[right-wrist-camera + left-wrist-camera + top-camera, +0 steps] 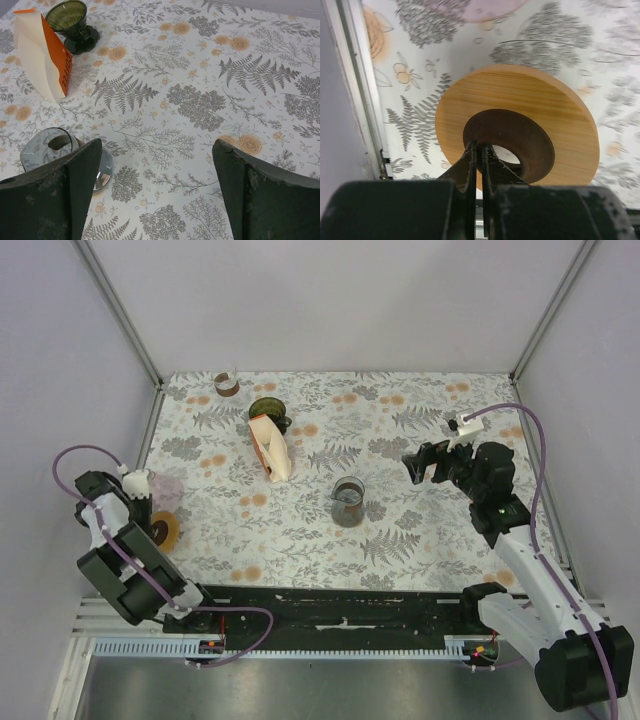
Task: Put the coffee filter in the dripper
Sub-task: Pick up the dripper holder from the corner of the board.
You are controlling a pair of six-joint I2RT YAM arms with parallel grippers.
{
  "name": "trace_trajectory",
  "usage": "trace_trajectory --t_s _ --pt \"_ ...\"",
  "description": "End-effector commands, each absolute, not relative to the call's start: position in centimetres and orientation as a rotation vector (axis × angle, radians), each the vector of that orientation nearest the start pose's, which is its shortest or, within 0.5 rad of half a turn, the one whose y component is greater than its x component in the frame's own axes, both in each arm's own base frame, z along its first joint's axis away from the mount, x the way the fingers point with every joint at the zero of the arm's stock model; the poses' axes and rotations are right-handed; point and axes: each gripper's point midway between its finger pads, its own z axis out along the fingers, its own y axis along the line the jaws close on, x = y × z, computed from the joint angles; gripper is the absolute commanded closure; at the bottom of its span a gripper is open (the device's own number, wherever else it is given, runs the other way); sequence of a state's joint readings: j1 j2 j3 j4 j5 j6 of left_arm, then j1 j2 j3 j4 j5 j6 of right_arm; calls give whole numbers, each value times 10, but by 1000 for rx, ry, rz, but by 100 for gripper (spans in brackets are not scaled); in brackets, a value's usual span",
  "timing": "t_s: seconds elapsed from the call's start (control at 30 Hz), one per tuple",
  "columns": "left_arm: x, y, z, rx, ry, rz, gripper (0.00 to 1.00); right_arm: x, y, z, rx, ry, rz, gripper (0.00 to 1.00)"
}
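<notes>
one coffee filter pack [271, 447] lies just beside the green goblet [267, 411].

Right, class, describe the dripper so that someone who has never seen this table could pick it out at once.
On the floral table, find the orange and cream filter pack in the far left part. Nearer and further left, at the table's edge, is the dripper. It alone is a dark brown cone in a round wooden collar; the glass jug mid-table is clear.

Glass server [347, 502] mid floral cloth [420, 540], wooden ring [535, 97] at left, brown cup [227, 384] far back.
</notes>
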State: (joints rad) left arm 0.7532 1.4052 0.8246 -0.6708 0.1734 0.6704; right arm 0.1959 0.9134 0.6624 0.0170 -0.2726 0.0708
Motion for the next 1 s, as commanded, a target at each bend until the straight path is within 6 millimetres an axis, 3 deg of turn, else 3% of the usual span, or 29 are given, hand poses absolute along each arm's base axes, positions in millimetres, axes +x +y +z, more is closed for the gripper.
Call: trace_trajectory --t_s 0.0,0.2,0.3,0.47,0.53,0.63,0.83,0.97 --pt "213 130 98 53 2593 -131 98 313 131 273 -363 1677 507 2" --pt "210 36 158 401 2430 -503 98 265 201 307 -724 1494 755 2" --pt "220 8 201 465 2311 -538 98 256 226 321 -793 1404 746 2" --pt "236 -56 285 569 2112 -757 98 239 288 347 -907 1252 792 2" --pt "234 -91 314 632 2054 -895 98 232 313 363 -959 1179 801 2" --pt "227 -128 351 672 1975 -1083 98 219 342 389 -1005 1039 820 2" --pt "215 -173 381 757 1895 -1208 98 212 357 444 -913 881 829 2" --pt "206 -193 391 767 1862 -1296 98 221 367 447 -885 854 784 4"
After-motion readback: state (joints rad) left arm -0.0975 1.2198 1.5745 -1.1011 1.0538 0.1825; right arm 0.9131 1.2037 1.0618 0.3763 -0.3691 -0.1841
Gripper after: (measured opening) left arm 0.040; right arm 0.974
